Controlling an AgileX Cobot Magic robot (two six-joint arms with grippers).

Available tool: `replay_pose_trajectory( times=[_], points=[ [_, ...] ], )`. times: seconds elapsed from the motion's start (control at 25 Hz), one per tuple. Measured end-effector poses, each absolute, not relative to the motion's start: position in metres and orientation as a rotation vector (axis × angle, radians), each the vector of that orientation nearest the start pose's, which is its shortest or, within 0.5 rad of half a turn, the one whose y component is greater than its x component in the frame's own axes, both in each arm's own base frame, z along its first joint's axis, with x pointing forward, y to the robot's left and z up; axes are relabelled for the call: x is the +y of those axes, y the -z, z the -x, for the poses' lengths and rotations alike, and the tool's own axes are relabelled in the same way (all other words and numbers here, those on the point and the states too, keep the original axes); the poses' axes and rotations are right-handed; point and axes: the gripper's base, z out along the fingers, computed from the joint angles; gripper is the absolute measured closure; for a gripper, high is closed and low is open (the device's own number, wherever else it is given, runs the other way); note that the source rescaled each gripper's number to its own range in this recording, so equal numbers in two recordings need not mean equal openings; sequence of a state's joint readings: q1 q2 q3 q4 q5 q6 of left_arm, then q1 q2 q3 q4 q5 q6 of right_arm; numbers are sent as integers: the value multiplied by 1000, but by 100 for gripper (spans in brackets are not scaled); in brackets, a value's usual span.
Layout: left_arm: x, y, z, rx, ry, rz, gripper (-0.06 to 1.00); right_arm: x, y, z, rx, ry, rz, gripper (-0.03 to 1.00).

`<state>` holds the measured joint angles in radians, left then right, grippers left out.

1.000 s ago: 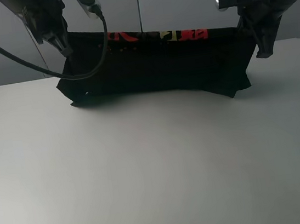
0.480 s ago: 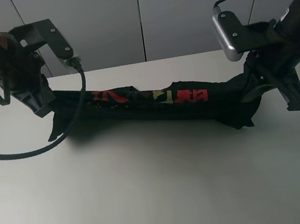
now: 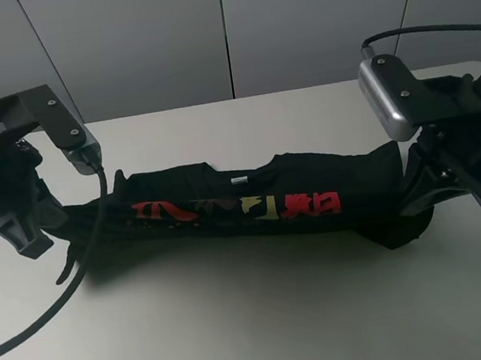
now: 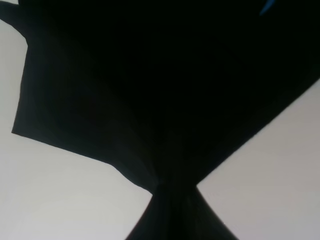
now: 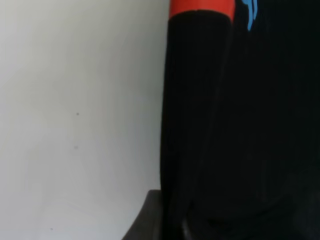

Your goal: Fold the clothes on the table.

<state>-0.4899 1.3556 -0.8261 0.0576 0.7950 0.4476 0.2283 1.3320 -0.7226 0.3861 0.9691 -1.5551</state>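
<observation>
Your left gripper (image 3: 52, 230) and right gripper (image 3: 433, 194) clamped tight on black T-shirt (image 3: 311, 175) ends, red-yellow Chinese print (image 3: 237, 209) unreadable, white table (image 3: 260, 328)

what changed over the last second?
The left tool and right tool brought the shirt down and toward the camera. It was hanging in the air at the back and now is held as a long band above the table, print up. Both tools stayed shut on its ends.

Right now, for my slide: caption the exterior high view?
Left hand and right hand hold a black T-shirt by its ends, stretched across the white table.
</observation>
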Motion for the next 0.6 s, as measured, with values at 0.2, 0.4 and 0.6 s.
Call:
replay_pose_trajectory(
  times=[0.2,0.4,0.6],
  points=[
    [-112,-240,-218,2422,-36,-1193,94,75,-216,-202,2091,-248,1896,97],
    [-113,-246,-226,2387,-43,-1010,94,74,-218,-215,2206,-159,1609,97],
    [-111,-246,-234,2386,-75,-841,94,73,-220,-229,2253,-93,1350,97]
  ],
)
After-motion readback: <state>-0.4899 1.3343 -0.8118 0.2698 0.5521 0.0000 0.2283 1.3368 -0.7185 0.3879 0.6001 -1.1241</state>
